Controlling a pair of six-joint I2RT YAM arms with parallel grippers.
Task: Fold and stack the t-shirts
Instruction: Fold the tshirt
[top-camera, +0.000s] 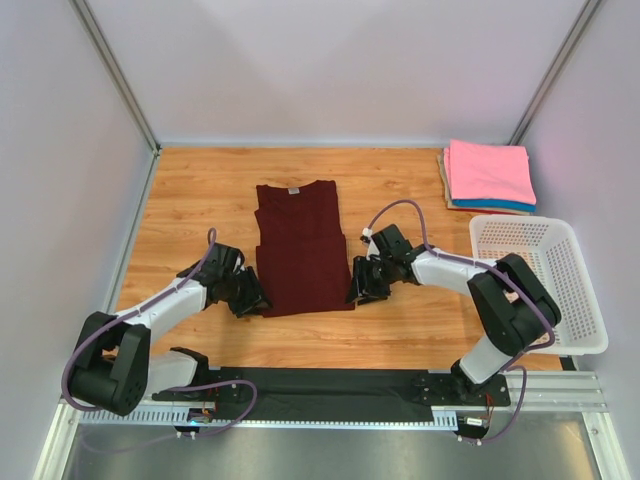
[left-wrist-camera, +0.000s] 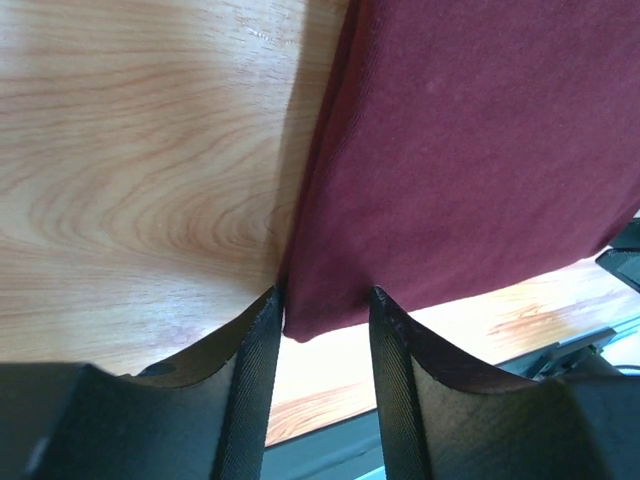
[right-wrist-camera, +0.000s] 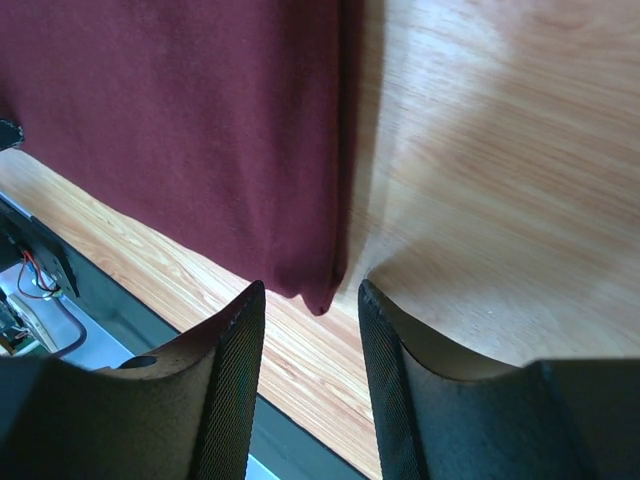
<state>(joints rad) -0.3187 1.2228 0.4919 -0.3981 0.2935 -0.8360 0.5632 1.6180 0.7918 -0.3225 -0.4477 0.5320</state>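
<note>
- Left tool (left-wrist-camera: 322, 295) stands parted, astride the near-left corner of the maroon t-shirt (left-wrist-camera: 480, 150) on the surface (left-wrist-camera: 130, 150).
- Right tool (right-wrist-camera: 308, 288) stands parted, just short of the near-right corner.

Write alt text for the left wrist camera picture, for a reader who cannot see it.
The left gripper holds its two dark ribbed fingers apart, with the near corner of a dark maroon t-shirt between the tips. The shirt lies flat on a light wooden table.
</note>
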